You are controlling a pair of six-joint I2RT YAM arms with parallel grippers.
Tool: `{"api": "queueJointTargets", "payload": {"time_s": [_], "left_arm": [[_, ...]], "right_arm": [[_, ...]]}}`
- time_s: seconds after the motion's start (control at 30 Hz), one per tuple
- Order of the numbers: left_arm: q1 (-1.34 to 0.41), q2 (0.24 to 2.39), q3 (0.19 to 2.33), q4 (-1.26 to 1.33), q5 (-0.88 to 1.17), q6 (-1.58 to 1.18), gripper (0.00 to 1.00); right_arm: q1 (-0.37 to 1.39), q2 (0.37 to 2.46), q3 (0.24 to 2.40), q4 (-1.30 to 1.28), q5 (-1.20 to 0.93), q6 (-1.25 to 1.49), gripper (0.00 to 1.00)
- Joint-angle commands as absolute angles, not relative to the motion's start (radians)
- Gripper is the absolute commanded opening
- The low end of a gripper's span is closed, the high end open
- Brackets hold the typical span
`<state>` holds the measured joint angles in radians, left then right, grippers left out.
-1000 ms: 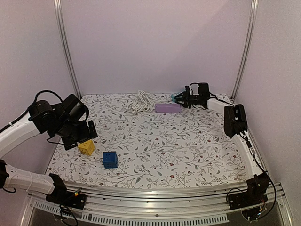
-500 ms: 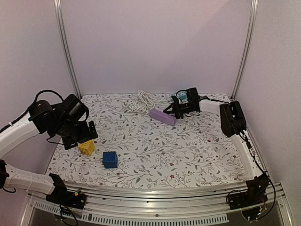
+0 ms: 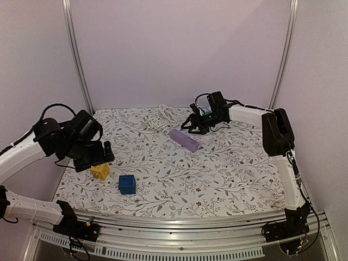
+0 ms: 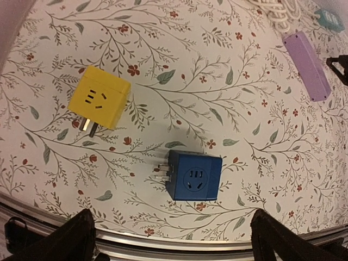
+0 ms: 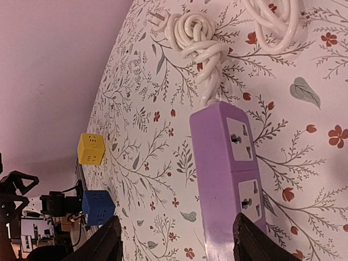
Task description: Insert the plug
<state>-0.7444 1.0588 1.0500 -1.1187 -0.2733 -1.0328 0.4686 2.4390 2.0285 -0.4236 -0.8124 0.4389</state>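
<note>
Cord (image 3: 162,118) behind power strip (image 3: 184,140); near cube (image 3: 126,184) right of far cube (image 3: 100,171).

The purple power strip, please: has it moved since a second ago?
Yes: the purple power strip has swung round and slid nearer the blue cube.

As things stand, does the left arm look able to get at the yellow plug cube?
Probably yes. The left arm hangs just above the yellow plug cube, jaws wide open. Nothing lies on or against the cube, and the blue plug cube sits apart from it, so the way down looks free.
</note>
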Motion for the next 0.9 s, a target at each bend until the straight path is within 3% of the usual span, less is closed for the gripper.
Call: {"api": "queueJointTargets", "payload": {"time_s": [0.0, 0.3, 0.53, 0.87], "left_arm": [[-0.750, 1.033, 1.016, -1.103, -0.264, -1.000, 1.00], [-0.750, 0.977, 0.978, -1.101, -0.255, -1.009, 1.00], [-0.750, 0.962, 0.974, -1.097, -0.252, -1.014, 0.99], [-0.750, 0.944, 0.936, -1.061, -0.206, -1.032, 0.99]], "right_arm": [[0.505, 2.373, 2.014, -0.525, -0.562, 0.343, 0.70], [0.586, 2.387, 2.012, -0.599, -0.284, 0.256, 0.71], [0.635, 2.404, 2.010, -0.651, -0.189, 0.209, 0.61], [0.690, 2.295, 1.864, -0.624, -0.063, 0.213, 0.19]]}}
